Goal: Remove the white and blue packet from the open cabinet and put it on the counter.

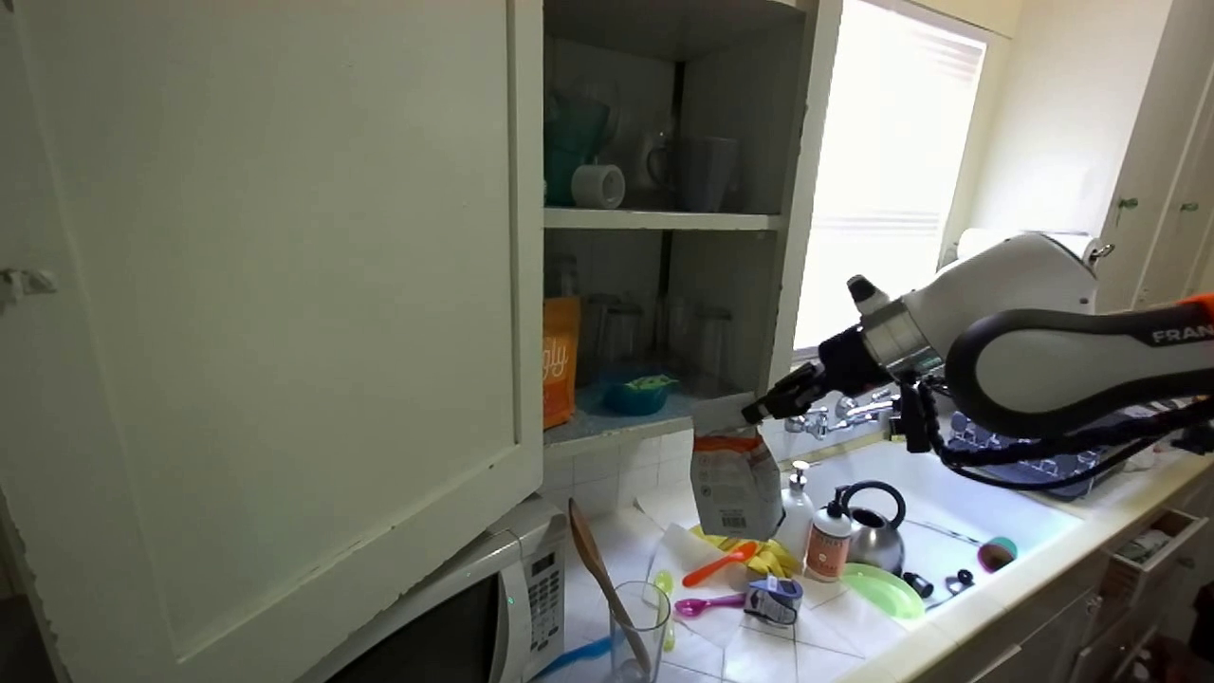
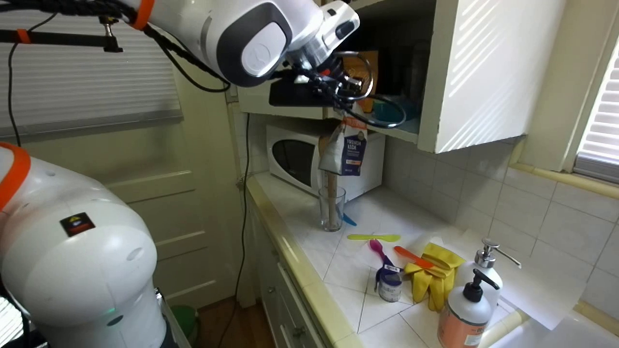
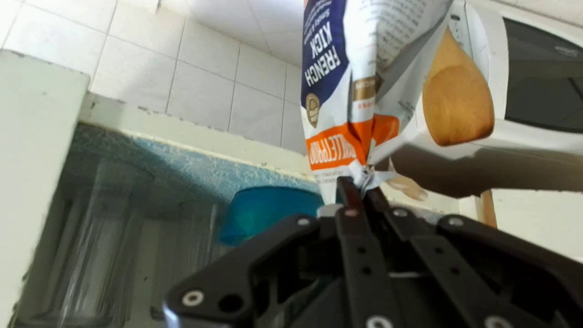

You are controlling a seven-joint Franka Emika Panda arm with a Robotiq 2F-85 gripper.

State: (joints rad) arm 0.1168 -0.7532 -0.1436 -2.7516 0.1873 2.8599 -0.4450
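Pkt [image 1: 737, 486] out of cab [image 1: 664, 221], gripper [image 3: 360, 189] pinched nearly closed on its top; remaining: lower to ctr [image 2: 341, 268] & release

White and blue packet [image 1: 735, 486] above the pale tiled counter [image 2: 346, 270], outside the open white cabinet [image 1: 664, 220].
Inside, in an exterior view: a round teal bowl [image 1: 631, 398] right of an upright orange pouch [image 1: 561, 360].

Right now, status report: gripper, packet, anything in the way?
Gripper shut on white and blue packet, by its top. Packet out of cabinet, hanging above counter. Yellow gloves and orange utensil may crowd set-down.
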